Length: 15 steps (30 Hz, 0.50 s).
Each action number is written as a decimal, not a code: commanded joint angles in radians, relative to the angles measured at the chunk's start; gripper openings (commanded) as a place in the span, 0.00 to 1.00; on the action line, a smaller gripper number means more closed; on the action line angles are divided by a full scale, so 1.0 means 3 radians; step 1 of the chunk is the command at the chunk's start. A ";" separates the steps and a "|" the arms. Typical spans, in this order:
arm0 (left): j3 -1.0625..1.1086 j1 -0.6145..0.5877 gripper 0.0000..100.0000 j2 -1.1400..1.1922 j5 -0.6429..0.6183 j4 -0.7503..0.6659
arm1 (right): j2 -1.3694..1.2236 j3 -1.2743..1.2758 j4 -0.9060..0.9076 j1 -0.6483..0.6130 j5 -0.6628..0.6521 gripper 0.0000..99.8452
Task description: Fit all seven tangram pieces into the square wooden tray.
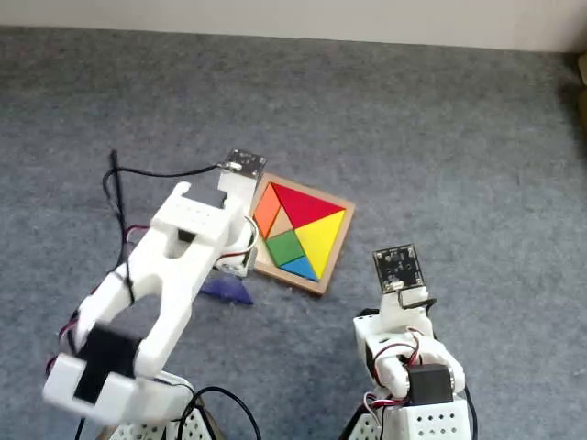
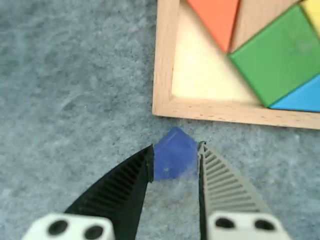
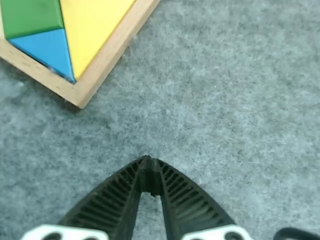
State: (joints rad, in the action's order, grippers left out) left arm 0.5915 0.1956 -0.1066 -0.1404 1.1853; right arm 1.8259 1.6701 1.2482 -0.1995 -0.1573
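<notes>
The square wooden tray (image 1: 318, 283) holds a red triangle (image 1: 303, 203), a yellow triangle (image 1: 323, 240), a green square (image 1: 284, 247), a light blue triangle (image 1: 301, 267) and an orange parallelogram (image 1: 267, 213). A pale bare slot (image 2: 202, 70) lies along the tray's rim (image 2: 165, 60), beside the orange piece (image 2: 217, 17) and green square (image 2: 280, 55). Just outside that rim, a dark blue piece (image 2: 172, 157) lies on the carpet, between the open fingers of my left gripper (image 2: 175, 150). The same piece (image 1: 227, 291) pokes out from under the left arm. My right gripper (image 3: 150, 172) is shut and empty over carpet, short of the tray's corner (image 3: 80, 97).
Grey carpet covers the whole surface. The right arm's base (image 1: 408, 367) stands at the near edge, right of the tray. A black cable (image 1: 117, 183) loops beside the left arm. Open carpet stretches beyond and right of the tray.
</notes>
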 commanded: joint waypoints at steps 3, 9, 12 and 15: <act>0.0253 -0.0028 0.15 -0.0662 0.0445 0.0015 | 0.0064 0.0504 0.0028 -0.0023 0.0010 0.01; 0.0361 -0.0028 0.15 -0.0862 0.1575 0.0020 | 0.0043 0.0504 0.0018 -0.0018 0.0010 0.01; 0.0361 -0.0028 0.15 -0.0857 0.2107 0.0020 | 0.0043 0.0504 0.0018 -0.0018 0.0010 0.01; 0.0371 -0.0028 0.15 -0.0857 0.2419 0.0015 | 0.0043 0.0504 0.0018 -0.0018 0.0010 0.01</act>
State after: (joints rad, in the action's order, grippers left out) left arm 0.7035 0.1956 -0.3307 0.4948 1.1868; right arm 1.8259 1.6701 1.2482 -0.1995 -0.1573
